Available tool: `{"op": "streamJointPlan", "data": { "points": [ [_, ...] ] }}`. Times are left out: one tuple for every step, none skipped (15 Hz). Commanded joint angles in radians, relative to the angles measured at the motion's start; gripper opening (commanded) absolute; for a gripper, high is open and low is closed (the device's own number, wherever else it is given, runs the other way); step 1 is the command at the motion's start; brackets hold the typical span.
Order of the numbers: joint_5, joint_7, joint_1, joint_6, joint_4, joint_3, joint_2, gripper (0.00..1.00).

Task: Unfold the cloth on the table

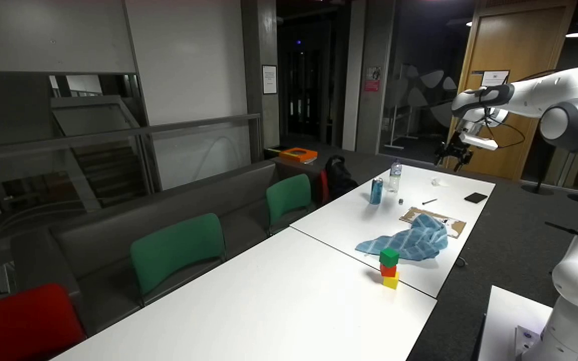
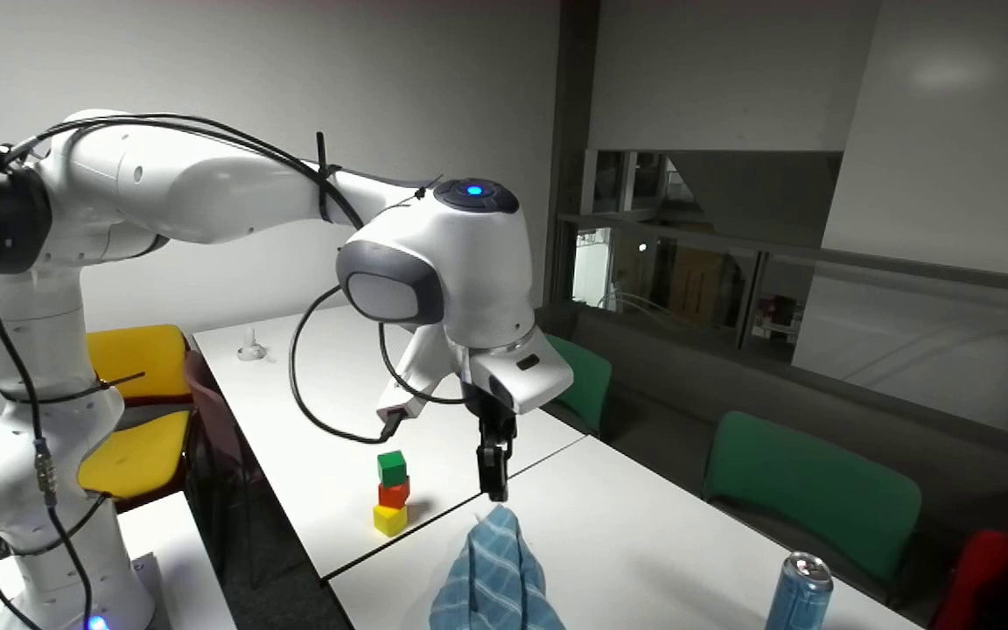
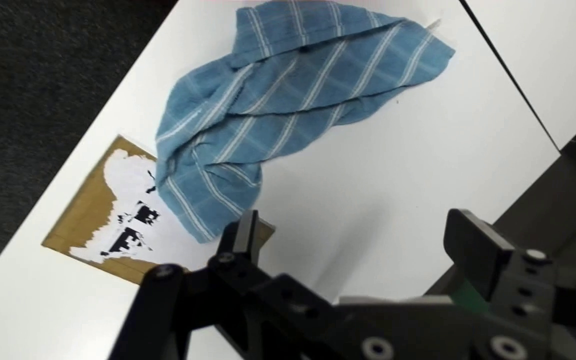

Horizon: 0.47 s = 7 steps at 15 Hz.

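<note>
The blue cloth with white stripes lies crumpled and folded over itself on the white table (image 1: pixel 254 306). It shows in both exterior views (image 1: pixel 412 244) (image 2: pixel 497 582), cut off at the bottom edge in one of them, and in the wrist view (image 3: pixel 298 95). One end rests over a piece of cardboard (image 3: pixel 85 210) with torn white paper on it. My gripper shows in both exterior views (image 1: pixel 448 163) (image 2: pixel 493 490), held above the table and apart from the cloth. In the wrist view my gripper (image 3: pixel 353 225) is wide open, with nothing between its fingers.
A stack of green, red and yellow blocks (image 1: pixel 389 269) stands beside the cloth, near the table seam. A blue can (image 1: pixel 376 191), a water bottle (image 1: pixel 394 176), a pen (image 1: pixel 429 201) and a black phone (image 1: pixel 475 197) are on the table. Green chairs (image 1: pixel 178 250) line one side.
</note>
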Motion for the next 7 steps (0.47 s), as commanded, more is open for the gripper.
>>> {"op": "streamJointPlan", "data": {
  "points": [
    [-0.001, 0.002, 0.003, -0.005, -0.009, -0.012, 0.002, 1.00],
    [-0.002, 0.002, 0.001, -0.004, -0.023, -0.017, 0.000, 1.00],
    [-0.002, 0.002, -0.001, -0.004, -0.033, -0.018, -0.001, 1.00],
    [-0.002, 0.002, -0.002, -0.004, -0.037, -0.019, -0.003, 1.00],
    [-0.002, 0.002, -0.002, -0.004, -0.037, -0.019, -0.004, 1.00],
    [-0.002, 0.002, -0.001, -0.004, -0.037, -0.019, -0.006, 1.00],
    [-0.002, 0.002, -0.001, -0.004, -0.037, -0.019, -0.007, 1.00]
  ]
}}
